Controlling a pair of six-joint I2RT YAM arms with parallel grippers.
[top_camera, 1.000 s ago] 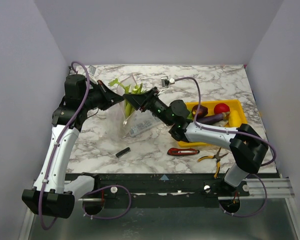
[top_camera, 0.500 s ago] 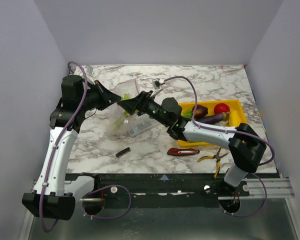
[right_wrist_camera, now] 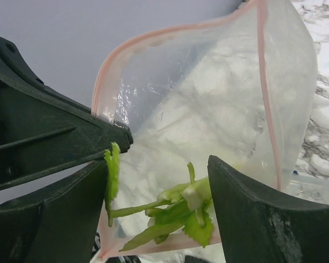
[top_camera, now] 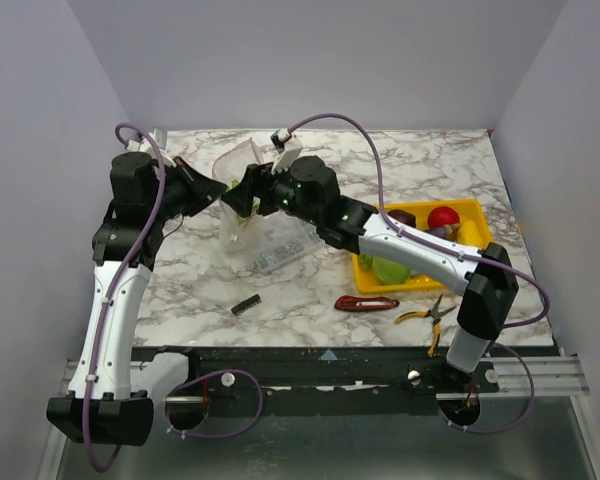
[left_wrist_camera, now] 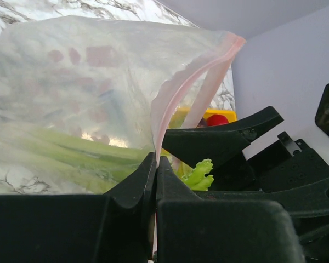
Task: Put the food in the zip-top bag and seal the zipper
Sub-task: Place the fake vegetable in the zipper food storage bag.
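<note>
The clear zip-top bag (top_camera: 270,245) hangs over the table by its mouth, with the pink zipper (left_wrist_camera: 182,81) pulled apart. My left gripper (left_wrist_camera: 156,160) is shut on one lip of that strip. The pale green celery (right_wrist_camera: 182,211) lies in the bag's mouth, its stalks showing through the plastic (left_wrist_camera: 71,150) and its leaves poking out. My right gripper (right_wrist_camera: 159,175) stands open around the leafy end, its fingers apart from it. In the top view the two grippers (top_camera: 220,190) (top_camera: 243,197) meet at the bag's mouth. A red tomato (top_camera: 442,217), purple eggplant (top_camera: 400,218) and green piece (top_camera: 390,268) lie in the tray.
The yellow tray (top_camera: 477,212) sits right of the bag. A red-handled knife (top_camera: 367,302) and yellow-handled pliers (top_camera: 425,315) lie near the front edge. A small black part (top_camera: 245,305) rests in front of the bag. Walls close in on three sides.
The right gripper has opened and let go of the celery, which now sits in the bag. Both grippers and the bag's mouth have shifted left and toward the back.
</note>
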